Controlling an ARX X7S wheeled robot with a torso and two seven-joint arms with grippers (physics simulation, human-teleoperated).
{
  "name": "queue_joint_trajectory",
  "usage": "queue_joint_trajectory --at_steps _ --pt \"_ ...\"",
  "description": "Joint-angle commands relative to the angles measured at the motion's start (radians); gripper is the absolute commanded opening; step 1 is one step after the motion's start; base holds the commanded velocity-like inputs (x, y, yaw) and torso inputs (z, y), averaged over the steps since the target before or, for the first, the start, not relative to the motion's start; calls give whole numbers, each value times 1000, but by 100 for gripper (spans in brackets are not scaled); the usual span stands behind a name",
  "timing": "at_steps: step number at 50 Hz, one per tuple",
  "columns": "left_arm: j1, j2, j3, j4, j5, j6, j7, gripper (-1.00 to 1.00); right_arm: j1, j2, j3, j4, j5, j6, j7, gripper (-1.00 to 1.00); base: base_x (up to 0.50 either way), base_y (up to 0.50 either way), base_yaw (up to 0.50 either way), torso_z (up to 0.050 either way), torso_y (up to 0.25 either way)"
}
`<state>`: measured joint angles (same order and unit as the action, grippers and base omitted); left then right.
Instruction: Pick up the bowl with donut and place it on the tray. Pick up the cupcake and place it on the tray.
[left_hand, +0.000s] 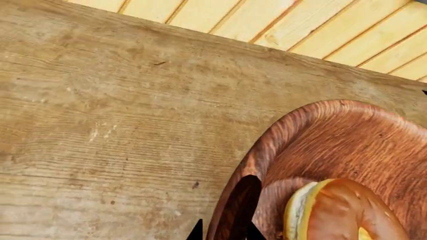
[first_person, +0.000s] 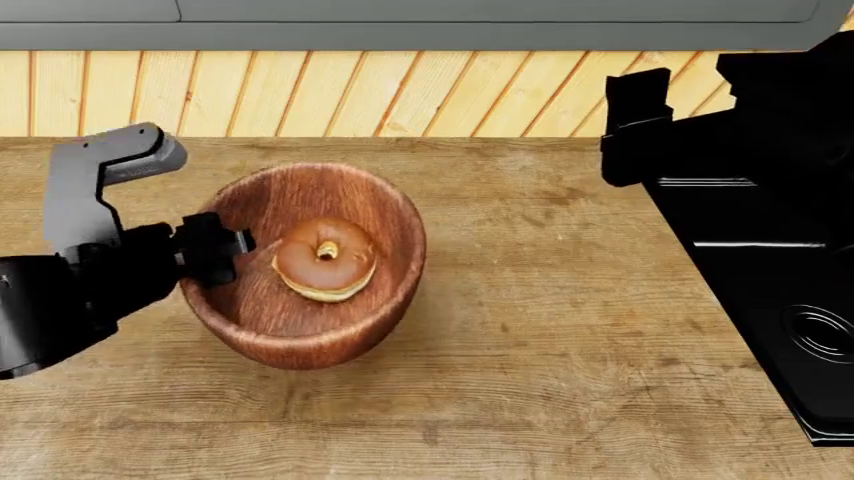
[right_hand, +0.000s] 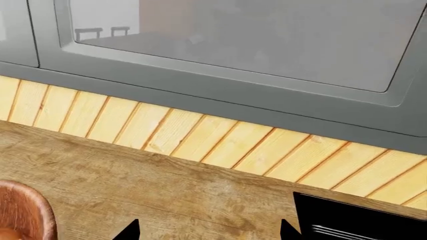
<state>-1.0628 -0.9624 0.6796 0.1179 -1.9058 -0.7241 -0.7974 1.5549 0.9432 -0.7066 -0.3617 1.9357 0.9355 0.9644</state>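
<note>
The reddish-brown wooden bowl (first_person: 310, 338) stands on the wooden table left of centre, with the golden glazed donut (first_person: 324, 260) lying inside it. My left gripper (first_person: 224, 250) is at the bowl's left rim. In the left wrist view the left gripper (left_hand: 225, 234) has its two dark fingertips close on either side of the rim, beside the bowl's wall (left_hand: 353, 135) and the donut (left_hand: 347, 210). My right gripper (right_hand: 208, 232) is open and empty above bare table at the back right. The tray and the cupcake are out of view.
A black sink (first_person: 774, 300) covers the table's right side and also shows in the right wrist view (right_hand: 360, 220). My right arm (first_person: 667, 110) hangs above its back corner. A yellow plank wall (first_person: 400, 95) runs behind the table. The bowl's edge (right_hand: 23, 210) shows in the right wrist view.
</note>
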Motion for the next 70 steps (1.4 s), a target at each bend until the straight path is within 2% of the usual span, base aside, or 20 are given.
queue_joint_trajectory --at_steps 1,9,21,25,34,44,70 --pt "-4 -29 -73 88 -30 87 -83 -100 4 2 13 -8 9 -14 0 100 0 0 0 0 0" --pt "-83 -6 -76 129 -95 49 -136 -100 14 9 57 -47 12 -43 -43 100 0 0 0 0 0" --pt "-189 78 -49 147 -148 9 -203 -100 -87 113 127 -139 46 -133 -61 100 -470 -149 0 0 1" --pt "-225 106 -36 105 -123 -6 -194 -100 -144 150 144 -162 32 -167 -80 100 -500 -24 0 0 0" --pt "-287 198 -4 -24 -8 -15 -110 -100 -181 147 167 -186 0 -204 -129 100 -222 -14 0 0 0" --pt "-315 288 32 -135 78 -10 -3 -100 -246 172 184 -192 -23 -244 -166 100 -98 -500 0 0 0" --pt "-326 305 41 -156 89 -9 9 -100 -271 200 199 -188 -27 -254 -186 100 -92 -500 0 0 0"
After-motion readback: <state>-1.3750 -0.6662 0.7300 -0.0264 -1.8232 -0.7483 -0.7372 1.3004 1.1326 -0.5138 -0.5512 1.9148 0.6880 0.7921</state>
